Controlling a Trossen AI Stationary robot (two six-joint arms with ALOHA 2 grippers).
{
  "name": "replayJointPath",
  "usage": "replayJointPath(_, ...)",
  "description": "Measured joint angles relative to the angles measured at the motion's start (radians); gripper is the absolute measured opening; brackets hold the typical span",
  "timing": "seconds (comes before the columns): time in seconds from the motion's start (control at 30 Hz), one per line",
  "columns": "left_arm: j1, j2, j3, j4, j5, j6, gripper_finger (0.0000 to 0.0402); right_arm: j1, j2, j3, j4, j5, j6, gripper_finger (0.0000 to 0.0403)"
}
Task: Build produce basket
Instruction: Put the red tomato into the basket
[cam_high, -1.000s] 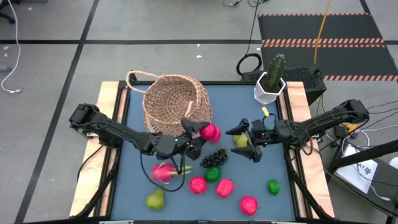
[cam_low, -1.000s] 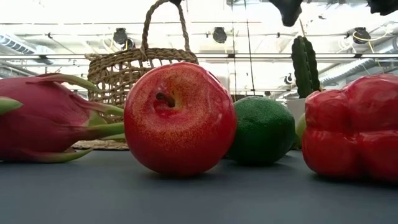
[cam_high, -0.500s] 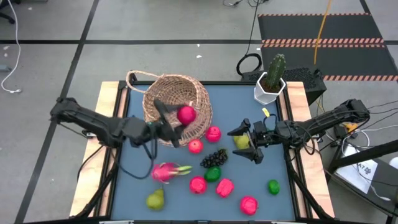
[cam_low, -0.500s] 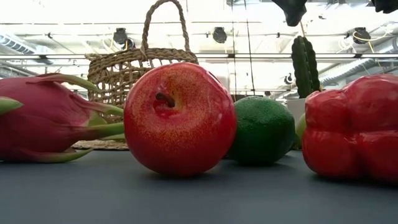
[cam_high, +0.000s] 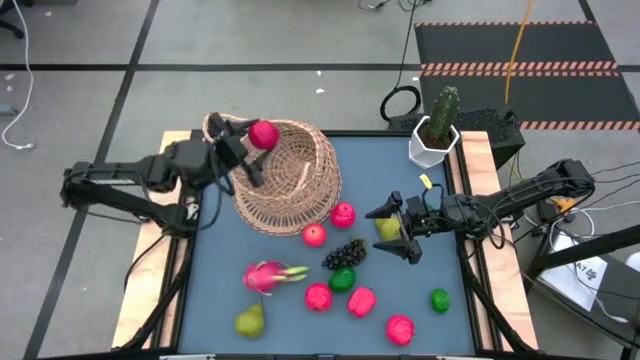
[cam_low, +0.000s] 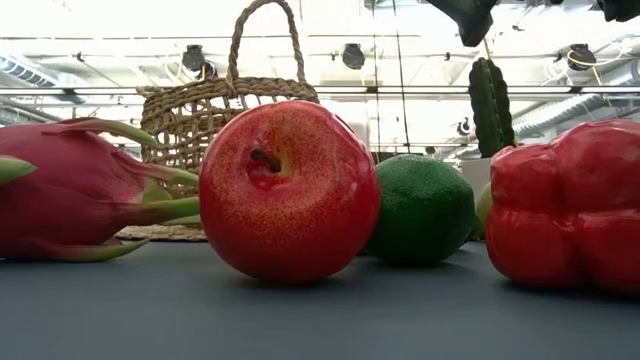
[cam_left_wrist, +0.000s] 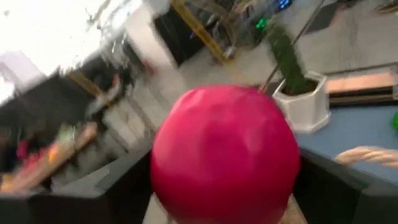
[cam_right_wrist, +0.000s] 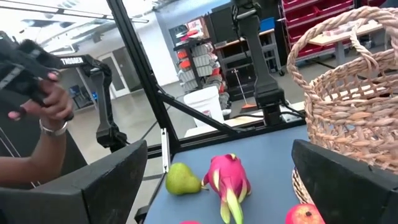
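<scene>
The large round tan woven wicker basket (cam_high: 285, 172) stands upright on the far left of the blue surface (cam_high: 225, 270); no fruit is visible inside it. The left gripper (cam_high: 250, 148) grips a round pink-red toy fruit (cam_high: 264, 134) over the basket's far-left rim. The right gripper (cam_high: 402, 228), fingers spread wide, hovers right of centre beside a yellow-green pear (cam_high: 387, 227). The other toy fruits, including the pink dragon fruit (cam_high: 265, 276) and dark grape bunch (cam_high: 345, 253), lie outside the basket on the near surface.

Left hand (cam_high: 252, 150) holds fruit (cam_high: 264, 135) above the basket (cam_high: 290, 180) rim.
</scene>
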Motion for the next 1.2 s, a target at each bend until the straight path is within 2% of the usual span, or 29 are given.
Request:
replayJointPath(0.13,0.118,0.019,0.000,-0.130,0.089,-0.180,0.0321,0.000,0.000,0.000,0.001,0.000,-0.009,0.0394)
replayJointPath(0.33,0.205,0.075,-0.001,-0.297,0.168,-0.315,0.0321,0.000,0.000,0.000,0.000,0.000,-0.009,0.0394)
replayJointPath(0.53,0.210,0.128,-0.001,-0.340,0.171,-0.291,0.0321,0.000,0.000,0.000,-0.022,0.000,-0.009,0.0394)
replayJointPath(0.73,0.206,0.183,-0.001,-0.407,0.194,-0.448,0.0321,0.000,0.000,0.000,-0.036,0.000,-0.013,0.0394)
replayJointPath(1.2,0.368,0.357,-0.001,-0.478,0.362,-0.477,0.0321,-0.001,0.000,0.000,-0.038,0.005,-0.013,0.0394)
